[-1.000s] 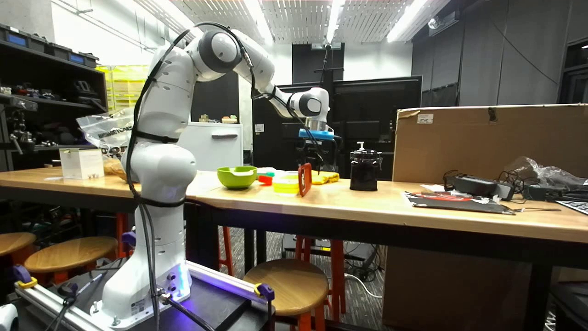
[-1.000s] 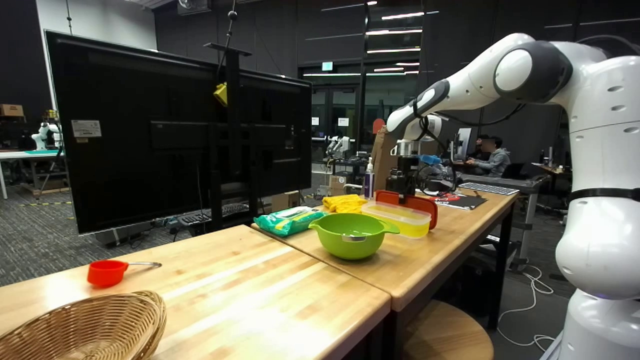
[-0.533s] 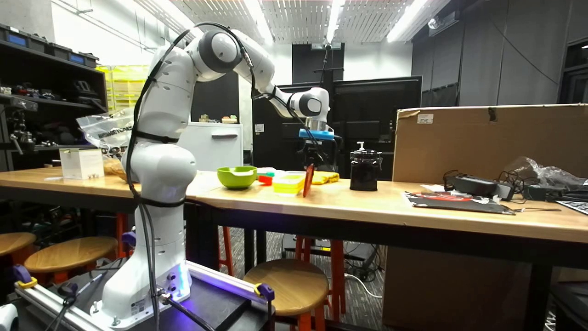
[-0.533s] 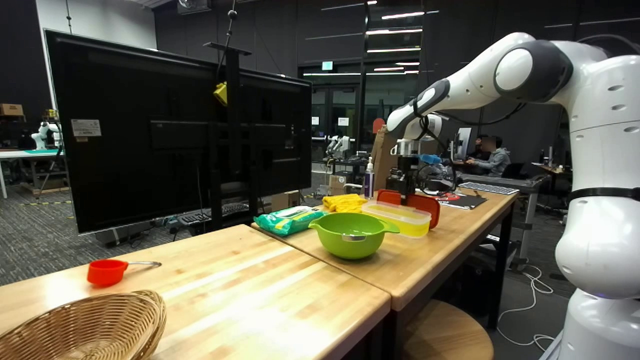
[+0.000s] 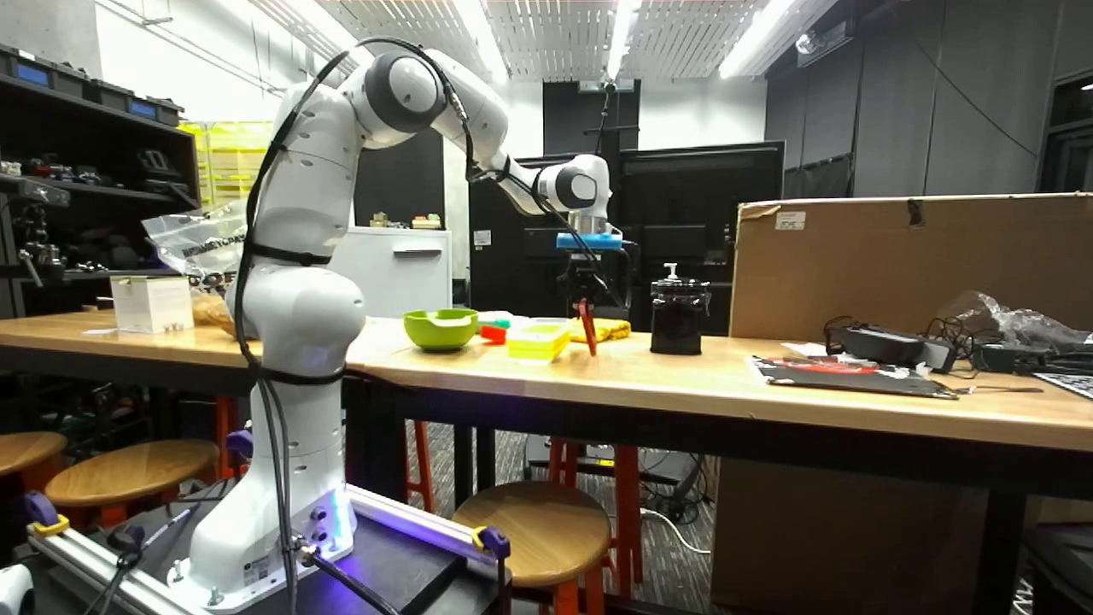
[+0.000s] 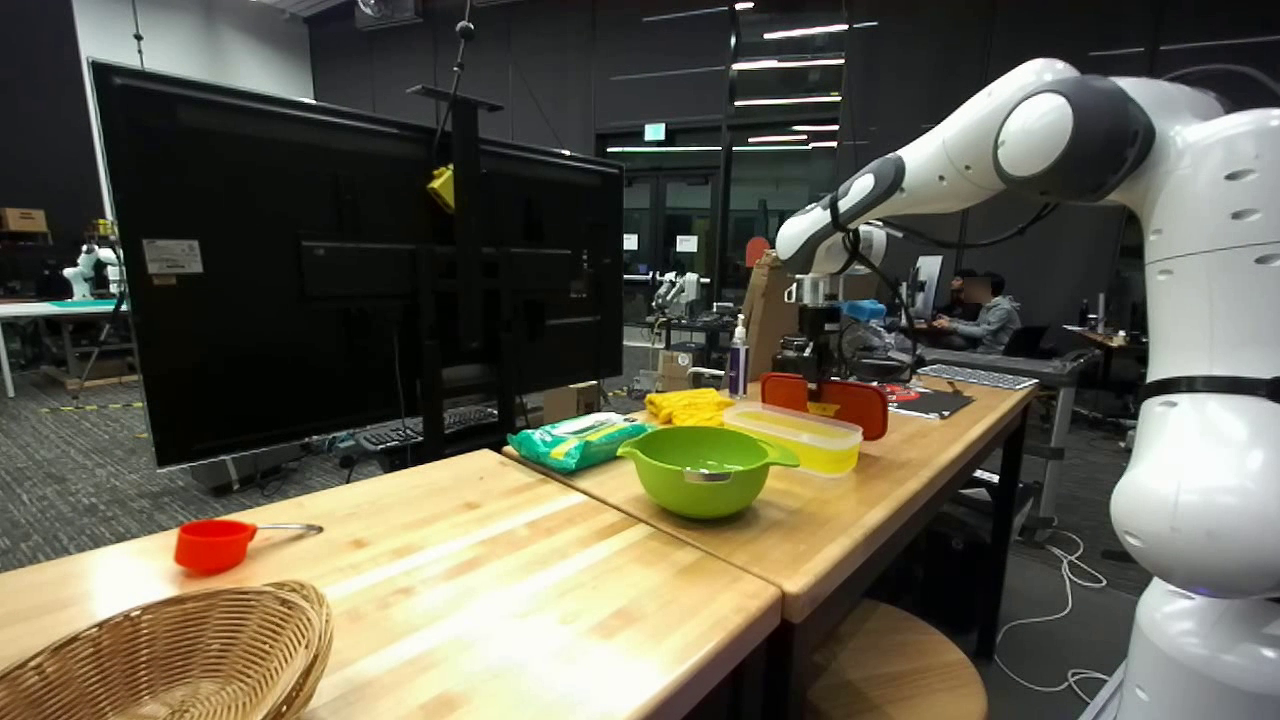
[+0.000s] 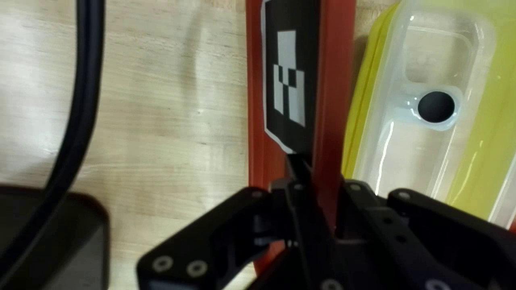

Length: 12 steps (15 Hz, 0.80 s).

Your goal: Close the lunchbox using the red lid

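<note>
My gripper [image 7: 322, 185] is shut on the red lid [image 7: 258, 137], which stands on edge between the fingers, slightly tilted. A black tag with white squares sits on one face of the lid. Close beside it, to the right in the wrist view, lies the lunchbox [image 7: 373, 92], a yellow container with a translucent rim and no cover over it. In an exterior view the lid [image 6: 860, 408] rises behind the lunchbox [image 6: 838, 458], which hides its lower edge. From an exterior view the lid [image 5: 587, 329] hangs below the gripper [image 5: 584, 301]; whether it touches the table, I cannot tell.
A lime-green bowl [image 6: 700, 482] stands near the lunchbox, with a green wipes pack [image 6: 580, 442] and a yellow cloth [image 6: 690, 406] behind. A dark pump bottle [image 5: 677, 318] is on the lid's far side. A red cup [image 6: 213, 546] and wicker basket [image 6: 290, 620] occupy the nearer table.
The jaws have closed on the lid. The lid has turned more edge-on, risen a little and moved away from the lunchbox, to the right in both exterior views.
</note>
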Motion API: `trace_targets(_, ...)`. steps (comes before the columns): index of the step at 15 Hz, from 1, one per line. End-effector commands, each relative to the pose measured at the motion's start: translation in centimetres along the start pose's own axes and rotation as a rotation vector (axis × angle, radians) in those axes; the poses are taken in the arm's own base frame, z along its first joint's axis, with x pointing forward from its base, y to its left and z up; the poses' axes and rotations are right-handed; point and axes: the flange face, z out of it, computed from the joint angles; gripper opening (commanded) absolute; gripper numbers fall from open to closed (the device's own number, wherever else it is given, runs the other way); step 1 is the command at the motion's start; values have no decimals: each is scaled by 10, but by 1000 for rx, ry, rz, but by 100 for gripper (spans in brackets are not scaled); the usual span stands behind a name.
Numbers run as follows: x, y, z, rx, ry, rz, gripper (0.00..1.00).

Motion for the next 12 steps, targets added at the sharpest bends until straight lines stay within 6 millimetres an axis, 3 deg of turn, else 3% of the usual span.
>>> trace_targets(1, -10, -8, -27, -81, 5, 53, 3)
trace_targets(6, -17, -31, -51, -217, -31, 161, 3)
trace_targets(12, -37, -84, -76, -420, -83, 296, 3)
